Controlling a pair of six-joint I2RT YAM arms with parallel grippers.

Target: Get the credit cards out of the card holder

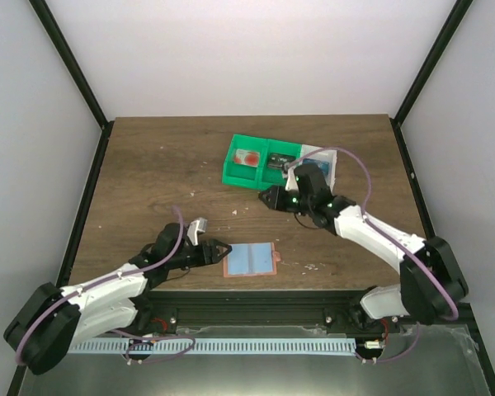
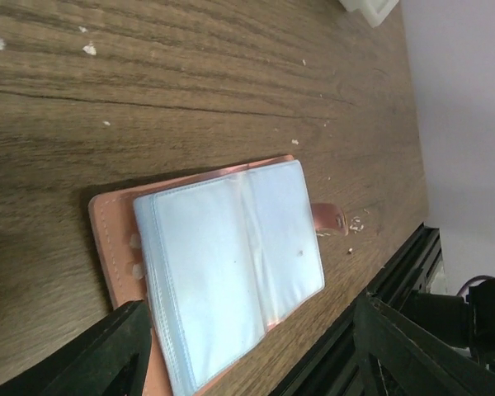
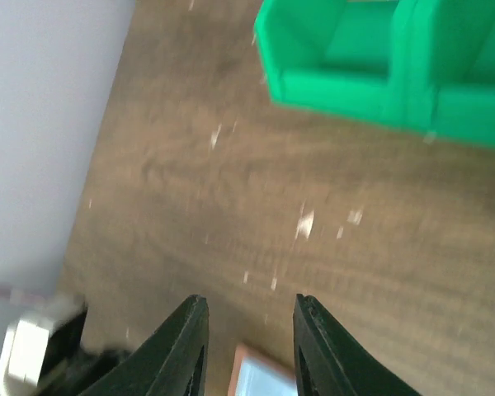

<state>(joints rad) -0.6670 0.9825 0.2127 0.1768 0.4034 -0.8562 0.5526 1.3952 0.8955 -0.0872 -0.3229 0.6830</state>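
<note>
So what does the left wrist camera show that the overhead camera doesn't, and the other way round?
Only the left wrist view shows the card holder up close: clear pocket pages and a snap tab. Only the overhead view shows the right gripper and the green bin near it. Both show the card holder lying open on the wooden table, with the left gripper open at its edge.

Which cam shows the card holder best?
Left wrist: the card holder is in the lower middle of the frame, lying open on the table, with its light-blue inside clear. Top external shows it whole but small, just ahead of the left gripper. Right wrist catches only a blurred corner at the bottom edge.
</note>
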